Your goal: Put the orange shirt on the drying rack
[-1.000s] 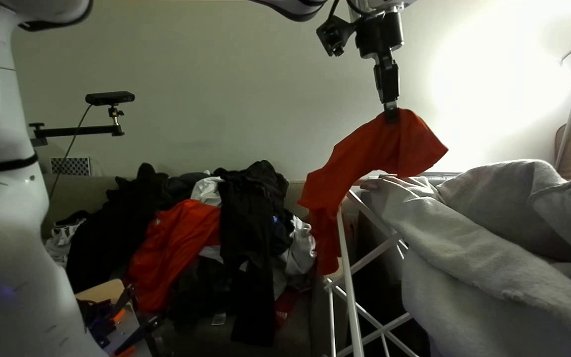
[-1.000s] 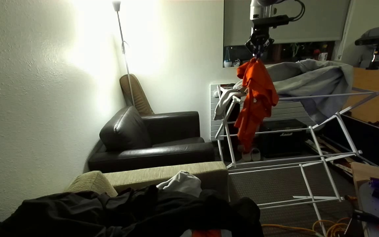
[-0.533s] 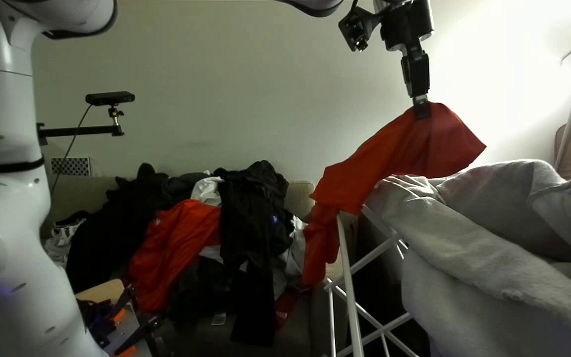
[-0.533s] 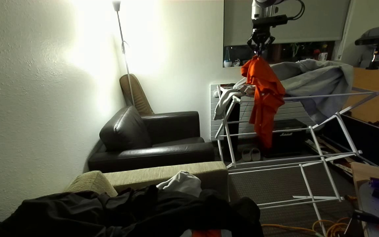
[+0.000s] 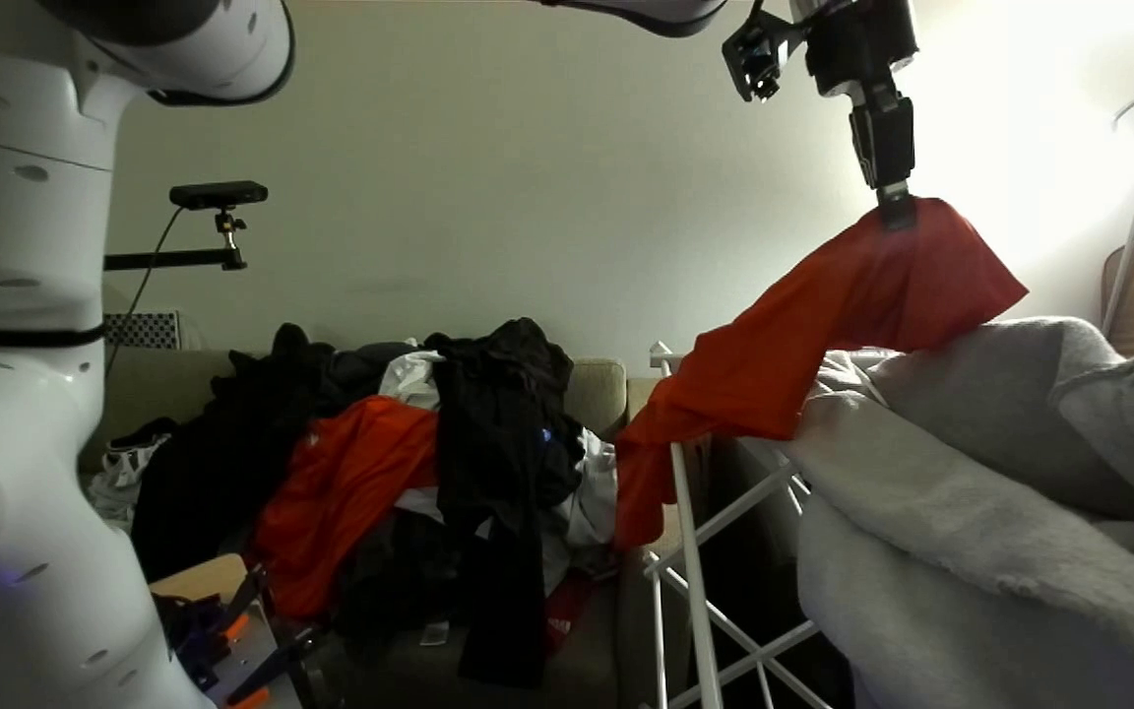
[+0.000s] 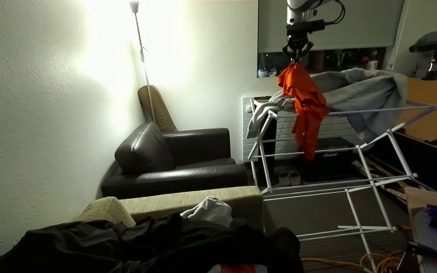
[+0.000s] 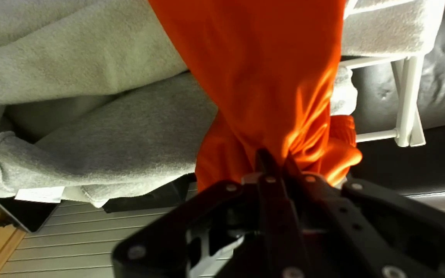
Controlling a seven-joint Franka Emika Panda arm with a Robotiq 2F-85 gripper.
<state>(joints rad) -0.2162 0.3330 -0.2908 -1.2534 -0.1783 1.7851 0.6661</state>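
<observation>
In an exterior view, at upper right, the tool (image 5: 897, 212) pinches the orange shirt (image 5: 793, 345), its lower end hanging near the white drying rack (image 5: 695, 581). In an exterior view, the shirt (image 6: 305, 98) dangles right of centre; I can't tell if it touches the rack. In the wrist view, a grey sheet (image 7: 129, 127) spreads at left.

In an exterior view, a partly lowered grey blind (image 6: 359, 26) is seen behind the gripper (image 6: 295, 60), a dark strip of window (image 6: 328, 60) being left uncovered beneath it. A slatted radiator (image 6: 286, 132) is seen below the gripper. Left of the gripper, a pale wall (image 6: 207, 49) is brightly lit around a floor lamp (image 6: 142, 53); lower, a dark leather armchair (image 6: 195, 144) is placed. Well below the gripper, grey flooring (image 6: 309, 214) and, leftward, a beige sofa (image 6: 161, 203) are seen
</observation>
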